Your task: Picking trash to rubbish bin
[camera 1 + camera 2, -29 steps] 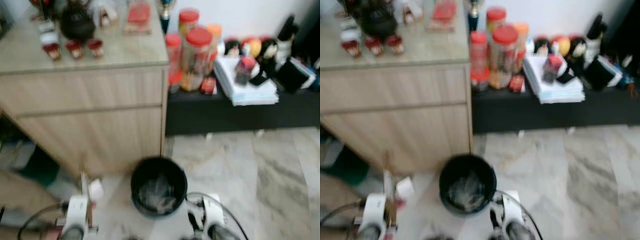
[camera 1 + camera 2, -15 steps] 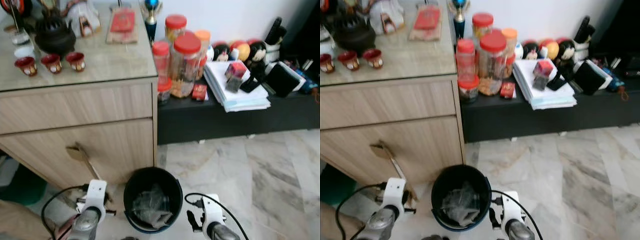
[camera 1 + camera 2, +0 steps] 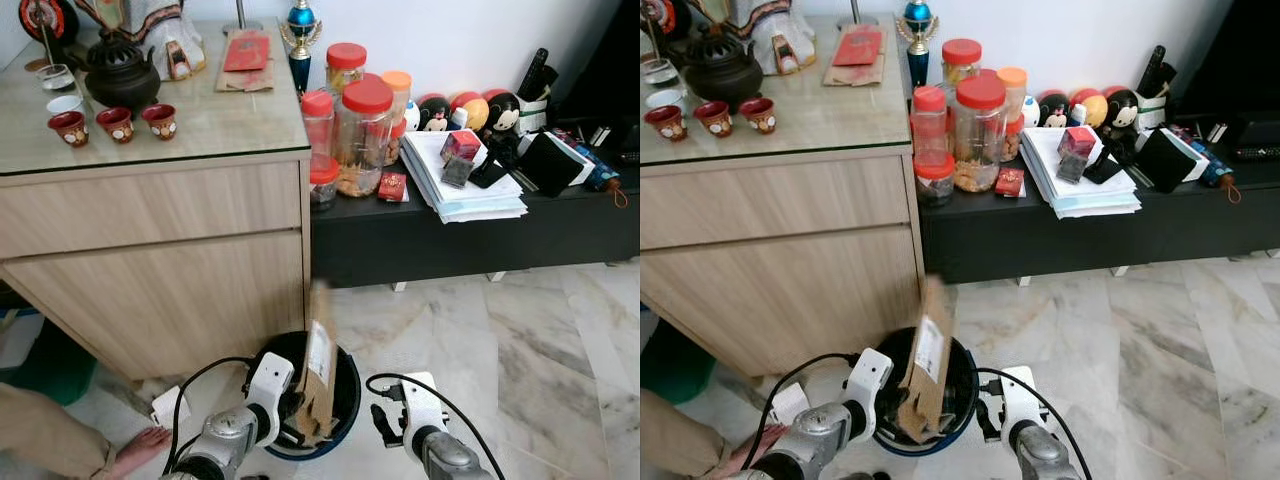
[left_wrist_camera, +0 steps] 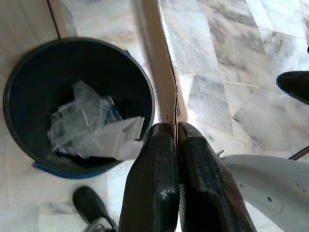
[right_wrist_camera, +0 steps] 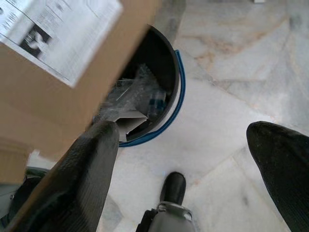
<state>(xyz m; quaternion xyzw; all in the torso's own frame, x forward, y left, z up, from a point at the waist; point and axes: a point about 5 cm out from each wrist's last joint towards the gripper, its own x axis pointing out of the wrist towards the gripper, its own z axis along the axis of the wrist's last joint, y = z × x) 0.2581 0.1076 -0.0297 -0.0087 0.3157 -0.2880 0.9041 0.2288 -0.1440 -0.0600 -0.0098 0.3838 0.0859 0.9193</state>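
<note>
A black rubbish bin point(image 3: 347, 392) with a blue rim stands on the marble floor before the wooden cabinet. Clear plastic and white paper point(image 4: 91, 131) lie inside it. My left gripper point(image 4: 176, 128) is shut on a brown cardboard piece point(image 3: 318, 372) with a white label, held upright at the bin's mouth, its thin edge point(image 4: 157, 63) running close by the rim. My right gripper point(image 5: 181, 128) hangs open just right of the bin point(image 5: 164, 63), with the cardboard point(image 5: 72, 87) in front of it. In the head view that gripper point(image 3: 385, 422) sits low beside the bin.
The wooden cabinet point(image 3: 160, 250) with a teapot and cups on its glass top stands behind and left. A black low shelf point(image 3: 470, 235) carries jars and papers. A person's bare foot point(image 3: 140, 445) and a white plug point(image 3: 170, 405) lie at left. Open marble floor point(image 3: 520, 360) lies right.
My left gripper has carried the cardboard rightwards from beside the cabinet to the bin's mouth. The camera has shifted and the picture has sharpened. The right gripper stays open beside the bin.
</note>
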